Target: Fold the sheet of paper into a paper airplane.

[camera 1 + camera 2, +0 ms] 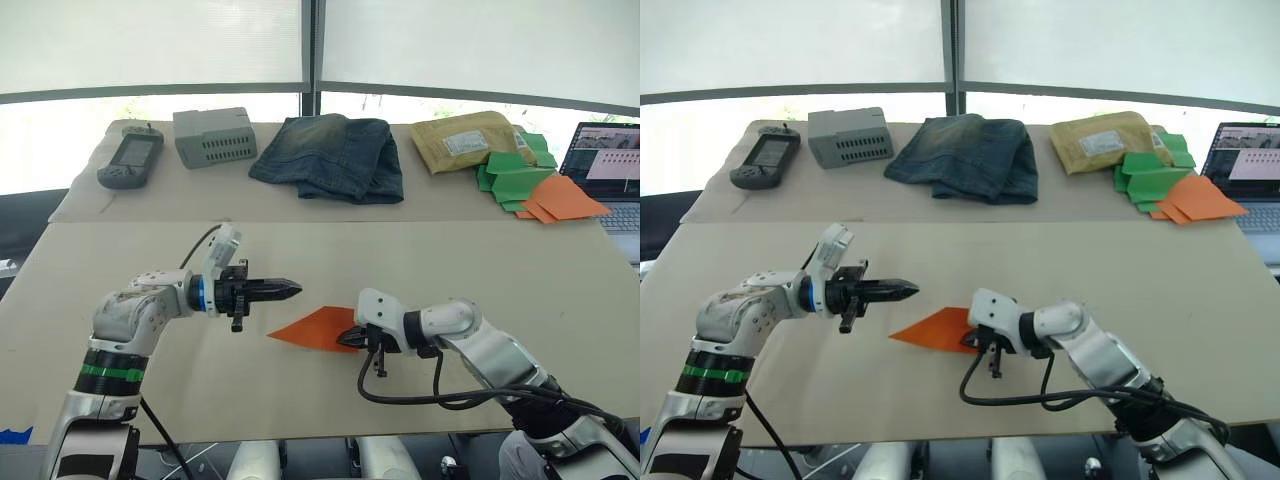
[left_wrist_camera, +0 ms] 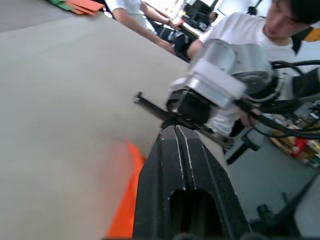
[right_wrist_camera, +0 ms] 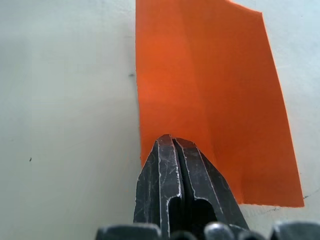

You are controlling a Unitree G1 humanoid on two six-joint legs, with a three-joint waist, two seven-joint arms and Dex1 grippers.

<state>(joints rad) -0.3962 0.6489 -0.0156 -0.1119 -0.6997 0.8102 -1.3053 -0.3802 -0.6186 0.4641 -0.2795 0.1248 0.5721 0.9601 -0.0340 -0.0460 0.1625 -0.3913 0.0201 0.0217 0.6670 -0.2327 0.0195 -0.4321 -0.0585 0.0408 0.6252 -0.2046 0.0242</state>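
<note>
The bright orange sheet of paper (image 1: 315, 328) lies flat on the table's middle, folded into a pointed wedge with its tip toward my left. In the right wrist view the sheet of paper (image 3: 210, 100) shows lengthwise creases. My right gripper (image 1: 352, 338) is shut, and its tips rest on the wide right end of the paper. My left gripper (image 1: 295, 290) is shut and empty. It points right and hovers above the table, just up and left of the paper's tip.
Along the back lie a handheld device (image 1: 130, 160), a grey box (image 1: 215, 136), folded jeans (image 1: 330, 155), a padded envelope (image 1: 470, 140) and piled green and orange paper pieces (image 1: 530, 180). A laptop (image 1: 610, 165) stands far right. A person (image 2: 240, 30) sits beside my right arm.
</note>
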